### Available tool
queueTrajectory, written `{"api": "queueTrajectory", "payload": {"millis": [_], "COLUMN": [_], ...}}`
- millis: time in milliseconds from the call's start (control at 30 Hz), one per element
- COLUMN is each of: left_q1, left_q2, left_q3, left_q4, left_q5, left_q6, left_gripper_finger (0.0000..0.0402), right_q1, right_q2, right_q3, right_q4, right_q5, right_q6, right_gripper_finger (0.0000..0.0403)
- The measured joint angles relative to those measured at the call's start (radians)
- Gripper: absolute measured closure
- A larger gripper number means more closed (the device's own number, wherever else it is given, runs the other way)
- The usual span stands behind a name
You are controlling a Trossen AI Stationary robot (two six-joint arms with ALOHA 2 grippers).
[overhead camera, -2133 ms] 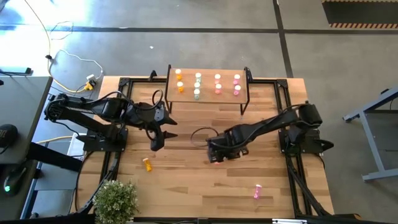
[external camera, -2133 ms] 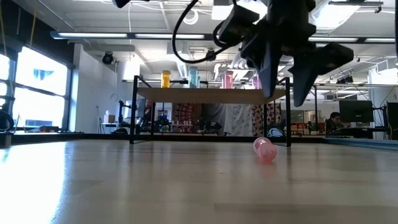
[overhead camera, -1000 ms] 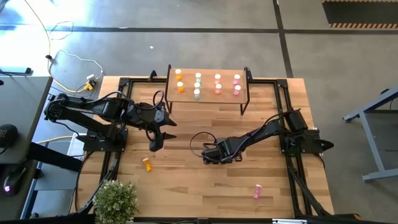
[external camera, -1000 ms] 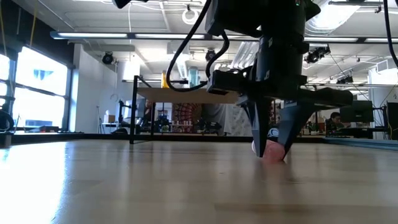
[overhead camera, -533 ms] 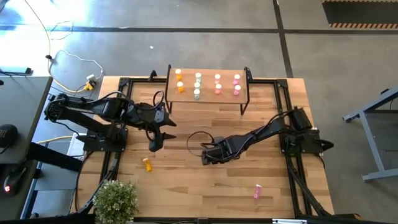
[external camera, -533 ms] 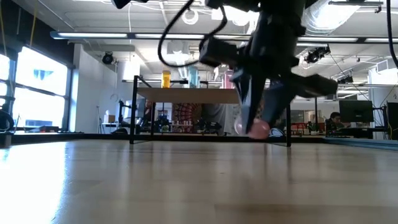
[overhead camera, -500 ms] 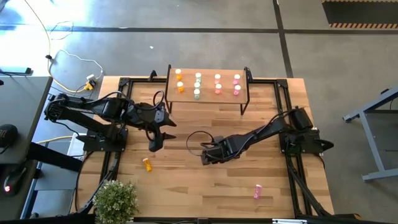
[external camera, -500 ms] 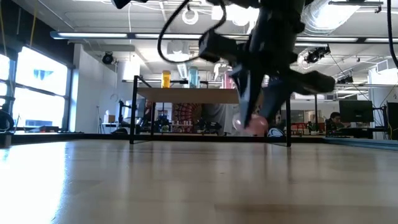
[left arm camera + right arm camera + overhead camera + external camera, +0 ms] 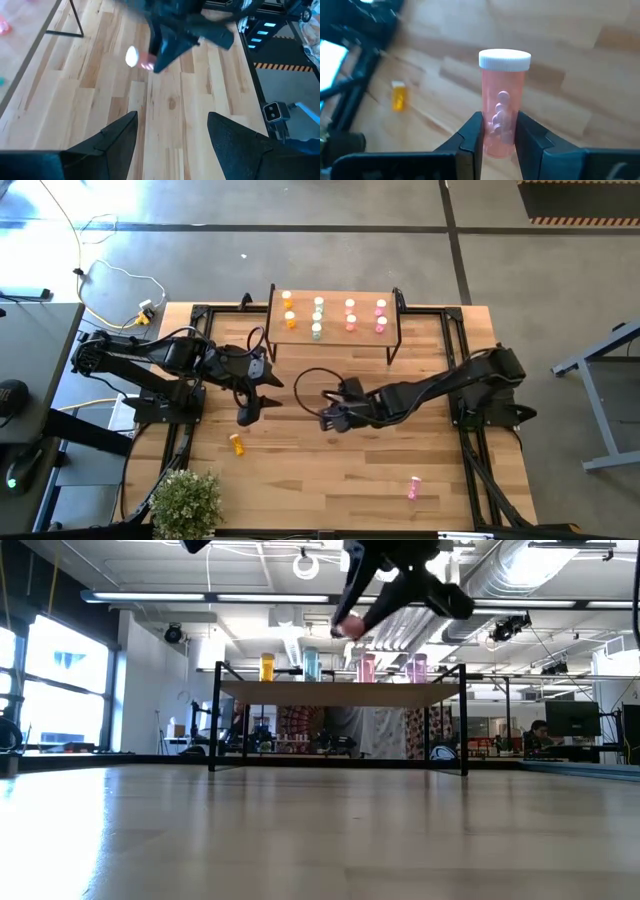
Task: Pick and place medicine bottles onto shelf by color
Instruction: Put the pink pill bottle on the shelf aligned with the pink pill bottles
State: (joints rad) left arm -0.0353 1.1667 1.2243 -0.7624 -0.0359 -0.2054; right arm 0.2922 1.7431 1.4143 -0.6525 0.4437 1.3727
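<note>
Medicine bottles are standing eight on the shelf [image 9: 397,321]; right gripper [image 9: 499,131] is clamping a salmon bottle [image 9: 502,100]; left gripper [image 9: 172,131] is waiting open; two bottles are lying loose.

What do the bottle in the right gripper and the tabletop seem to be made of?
The salmon bottle in the right gripper looks like translucent plastic: pills show through its wall, and its cap is opaque white. The tabletop looks like light wood planks with visible grain and seams, probably sealed.
</note>
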Motion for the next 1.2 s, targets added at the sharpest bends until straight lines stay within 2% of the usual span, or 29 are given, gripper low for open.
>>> {"api": "queueTrajectory", "payload": {"millis": [167,367,500,667,733,1000,1200], "left_q1": [0.000,0.000,0.000,0.000,0.000,0.000,0.000], "left_q2": [0.000,0.000,0.000,0.000,0.000,0.000,0.000], "left_q3": [0.000,0.000,0.000,0.000,0.000,0.000,0.000], "left_q4": [0.000,0.002,0.002,0.002,0.002,0.003,0.004], "left_q5": [-0.001,-0.001,-0.001,-0.002,-0.004,-0.010,-0.102], "left_q6": [0.000,0.000,0.000,0.030,0.034,0.043,0.044], "left_gripper_finger": [0.0172,0.0172,0.0172,0.0172,0.0172,0.0172,0.0172], "right_q1": [0.030,0.079,0.102,0.132,0.136,0.107,0.046], "right_q2": [-0.047,-0.074,-0.076,-0.076,-0.075,-0.061,-0.012], "right_q3": [0.000,0.000,-0.030,-0.140,-0.183,-0.337,-0.404], "right_q4": [0.032,0.013,0.000,0.007,0.018,0.175,0.279], "right_q5": [0.212,0.598,0.801,1.028,1.073,1.110,1.109], "right_q6": [-0.112,-0.219,-0.198,-0.102,-0.090,-0.098,-0.098], "right_gripper_finger": [0.0332,0.0332,0.0332,0.0332,0.0332,0.0332,0.0332]}}
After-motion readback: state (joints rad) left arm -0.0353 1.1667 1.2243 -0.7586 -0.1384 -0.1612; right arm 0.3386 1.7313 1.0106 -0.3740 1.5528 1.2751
